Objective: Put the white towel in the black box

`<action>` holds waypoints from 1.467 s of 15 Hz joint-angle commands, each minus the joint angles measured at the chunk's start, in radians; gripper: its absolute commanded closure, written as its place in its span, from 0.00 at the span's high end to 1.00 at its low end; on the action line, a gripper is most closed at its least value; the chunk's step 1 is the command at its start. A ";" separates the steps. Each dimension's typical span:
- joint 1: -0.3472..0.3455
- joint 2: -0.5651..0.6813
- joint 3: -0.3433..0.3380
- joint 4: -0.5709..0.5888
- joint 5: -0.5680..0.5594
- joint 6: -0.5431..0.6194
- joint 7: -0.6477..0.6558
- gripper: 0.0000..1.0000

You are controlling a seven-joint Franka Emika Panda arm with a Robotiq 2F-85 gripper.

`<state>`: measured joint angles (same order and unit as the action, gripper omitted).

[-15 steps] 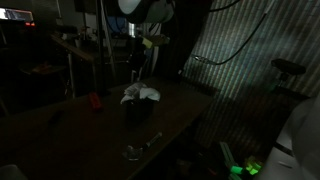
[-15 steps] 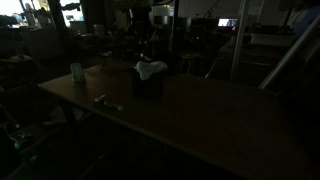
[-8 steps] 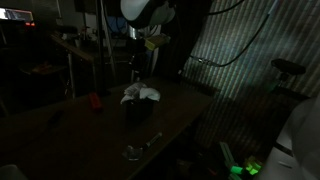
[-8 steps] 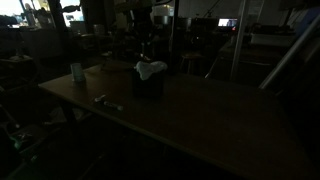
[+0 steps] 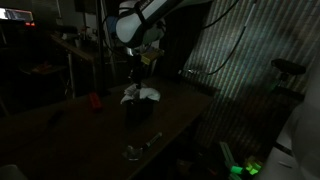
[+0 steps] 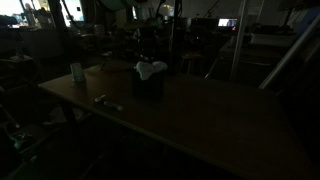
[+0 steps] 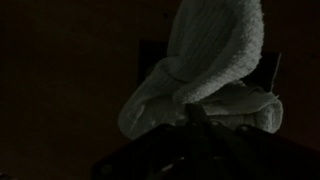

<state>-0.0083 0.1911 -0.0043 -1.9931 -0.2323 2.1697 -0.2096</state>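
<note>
White towel (image 5: 140, 93) is heaped on top of the black box (image 5: 137, 111) in the middle of the desk (image 6: 220, 120), and in both exterior views it bulges above the rim rather than lying down inside. Your hand (image 5: 137, 73) hangs straight over it, close above the cloth. You look near the end. The towel is at the box and part of it is likely inside, but I'd judge it needs a push down or a clean release before you call it done. The hand is shut, but whether it grips the towel, I cannot tell. The room is too dark, and the wrist view shows no fingers plainly, only the nubbly towel filling the upper right and a black mass beneath it, your own gripper. How deep the cloth reaches is hidden by the box wall. A red object (image 5: 95, 100), a cup (image 6: 77, 72) and a small metal piece (image 5: 134, 151) sit on the desk, well apart from the box.
</note>
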 commanded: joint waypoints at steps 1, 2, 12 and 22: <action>-0.007 0.063 -0.010 0.070 -0.033 -0.017 -0.030 0.00; -0.007 0.075 -0.010 0.074 -0.036 -0.020 -0.035 0.00; -0.009 0.094 0.009 0.068 0.008 -0.090 -0.077 0.00; -0.024 0.110 0.018 0.051 0.129 -0.093 -0.086 0.00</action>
<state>-0.0196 0.2854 -0.0007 -1.9438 -0.1529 2.0895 -0.2702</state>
